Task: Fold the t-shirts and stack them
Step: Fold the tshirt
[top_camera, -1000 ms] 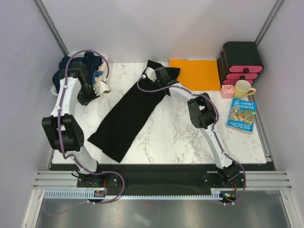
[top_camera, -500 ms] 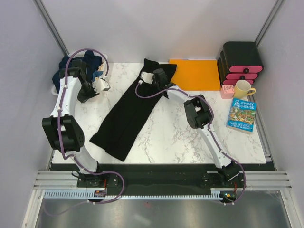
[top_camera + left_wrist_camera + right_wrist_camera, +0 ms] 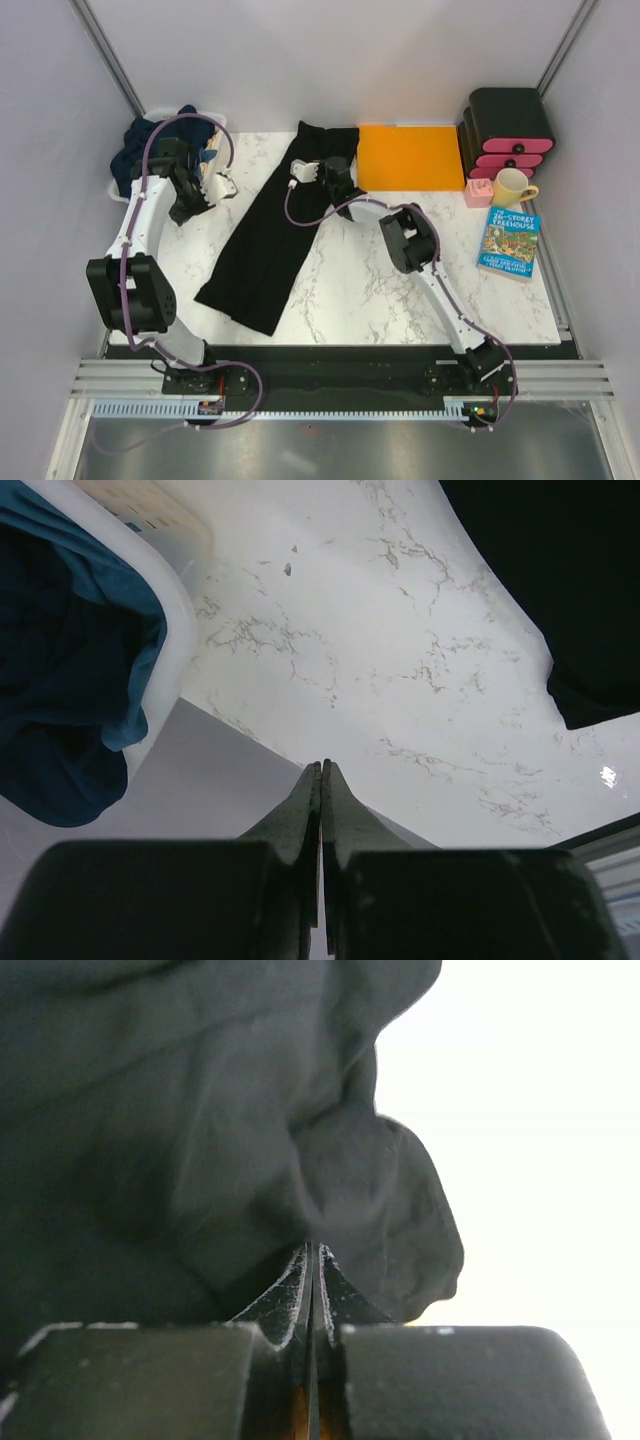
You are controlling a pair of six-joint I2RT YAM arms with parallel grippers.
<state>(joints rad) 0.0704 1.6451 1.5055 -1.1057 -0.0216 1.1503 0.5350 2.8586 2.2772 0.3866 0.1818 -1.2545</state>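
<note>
Farthest left of the left pincer (image 3: 321, 770), a white basket (image 3: 170, 620) holds the crumpled navy t-shirts (image 3: 60, 680), not yet taken out. That pincer hangs just off the basket's rim above bare marble, its fingers pressed together on nothing.

To its right lies the black t-shirt (image 3: 270, 240), drawn out in a long narrow strip running from the far edge of the counter (image 3: 370, 280) down toward the near left. The right pincer (image 3: 312, 1250) is at the strip's far end, its shut tips pressed against the black cloth.

This looks like the spreading or first-fold step on the first shirt, with stacking a long way off. The next move probably calls for the right pincer to go on spreading the cloth, so the shirt can be opened flat.

Right of the right pincer sit an orange sheet (image 3: 410, 157), a black and pink drawer unit (image 3: 510, 130), a yellow mug (image 3: 512, 187) and a book (image 3: 508, 243), all apart from the shirt.

The counter is white veined marble, smooth. Plain pale walls close it in on three sides.
</note>
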